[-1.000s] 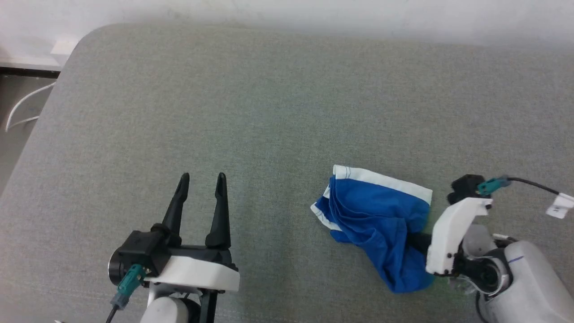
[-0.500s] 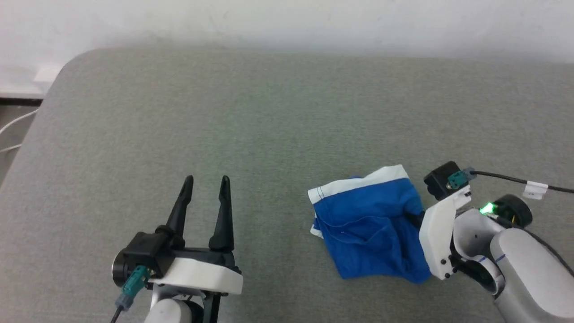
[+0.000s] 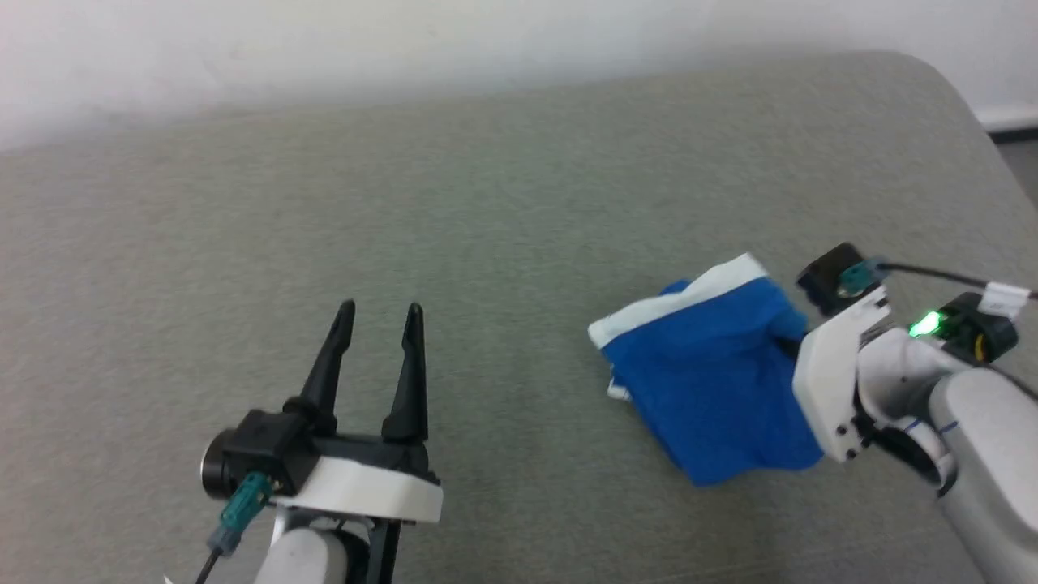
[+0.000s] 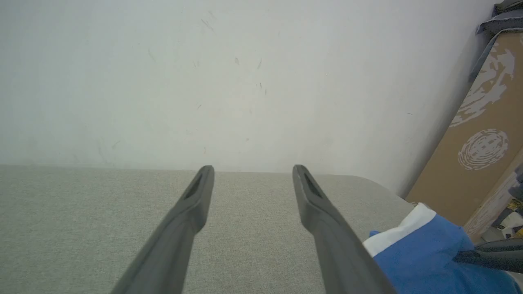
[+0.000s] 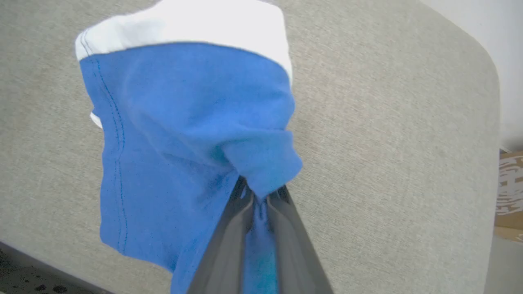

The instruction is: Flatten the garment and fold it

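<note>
From the head, the fingers of my right hand (image 5: 260, 200) are hidden behind the blue shorts (image 3: 714, 389), and only its white shell shows beside the cloth. This picture is a little blurred, but I can roughly make out the folds and clearly see a white band, though I cannot tell if it is a waistband. I also cannot tell if the lowest corner of the shorts touches the grey surface (image 3: 486, 203) or hangs just above it. In my right wrist view the bottom of the shorts is cut off by the frame. In my left wrist view only one corner of them shows, at the lower right.

The shorts are at the right side of the grey surface, folded over, directly against my right hand and well apart from my left hand (image 3: 381, 307). Their white edge (image 5: 184, 24) is on the side far from my right fingers.

My right hand is closed tightly on a fold of the blue cloth, which is squeezed between the two fingers. My left hand is spread wide, holds nothing and touches nothing.
</note>
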Robot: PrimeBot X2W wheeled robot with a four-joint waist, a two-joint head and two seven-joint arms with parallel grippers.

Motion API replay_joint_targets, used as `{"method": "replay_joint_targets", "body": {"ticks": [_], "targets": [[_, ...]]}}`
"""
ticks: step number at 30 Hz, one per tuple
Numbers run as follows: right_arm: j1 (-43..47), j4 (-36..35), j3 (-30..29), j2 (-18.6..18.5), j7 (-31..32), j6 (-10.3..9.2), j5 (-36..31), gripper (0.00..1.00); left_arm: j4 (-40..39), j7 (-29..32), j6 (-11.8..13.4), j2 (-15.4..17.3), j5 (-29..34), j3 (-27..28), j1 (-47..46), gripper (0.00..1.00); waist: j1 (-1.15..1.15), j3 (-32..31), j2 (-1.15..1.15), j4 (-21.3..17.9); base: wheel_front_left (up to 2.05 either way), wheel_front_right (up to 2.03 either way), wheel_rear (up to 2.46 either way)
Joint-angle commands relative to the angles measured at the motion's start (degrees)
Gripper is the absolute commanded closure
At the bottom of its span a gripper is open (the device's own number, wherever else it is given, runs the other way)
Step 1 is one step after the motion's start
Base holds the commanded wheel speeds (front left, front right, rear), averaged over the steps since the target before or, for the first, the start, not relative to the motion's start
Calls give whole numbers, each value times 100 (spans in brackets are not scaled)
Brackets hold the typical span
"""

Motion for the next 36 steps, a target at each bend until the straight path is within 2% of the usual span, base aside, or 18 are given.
{"method": "replay_joint_targets", "body": {"ticks": [1,5,10,19,20,21,22,23,29,36], "targets": [[-113,45,-74,-11,-32,-13,-16,100,-41,-28,-48,-4,57,8,-137,0,0,527,0,-721,0,0,0],[-289,486,-466,21,-223,-13,-67,100,-91,-28,-190,-3,248,5,-417,0,0,1008,0,-1118,0,0,0],[-649,1296,-972,100,-800,-13,-226,100,-77,-28,-388,39,476,-80,-784,0,0,1553,0,-1416,0,0,0],[-1469,2626,-1744,272,-2214,-13,-769,100,-4,-28,-575,120,664,-277,-1287,0,0,2173,0,-1385,0,0,0],[-1540,2748,-1808,302,-2410,-13,-846,96,11,-28,-587,119,665,-293,-1313,0,0,2199,0,-1348,0,0,0],[-1601,2881,-1860,328,-2580,-13,-940,63,26,-28,-596,117,660,-298,-1336,0,0,2212,0,-1313,0,0,0],[-1657,2996,-1920,360,-2774,-13,-1037,15,37,-28,-602,115,653,-295,-1351,0,0,2216,0,-1281,0,0,0],[-1708,3098,-1996,385,-2993,-13,-1145,0,47,-28,-606,112,644,-290,-1362,0,0,2214,0,-1243,0,0,0],[-1755,3702,-2607,454,-3950,-13,-1767,0,89,-28,-607,74,551,-223,-1334,0,0,1964,0,-1023,0,0,0],[-1059,3553,-3393,525,-4920,-13,-2427,0,179,-28,-448,28,482,-65,-1034,0,0,1271,0,-814,0,0,0]]}}
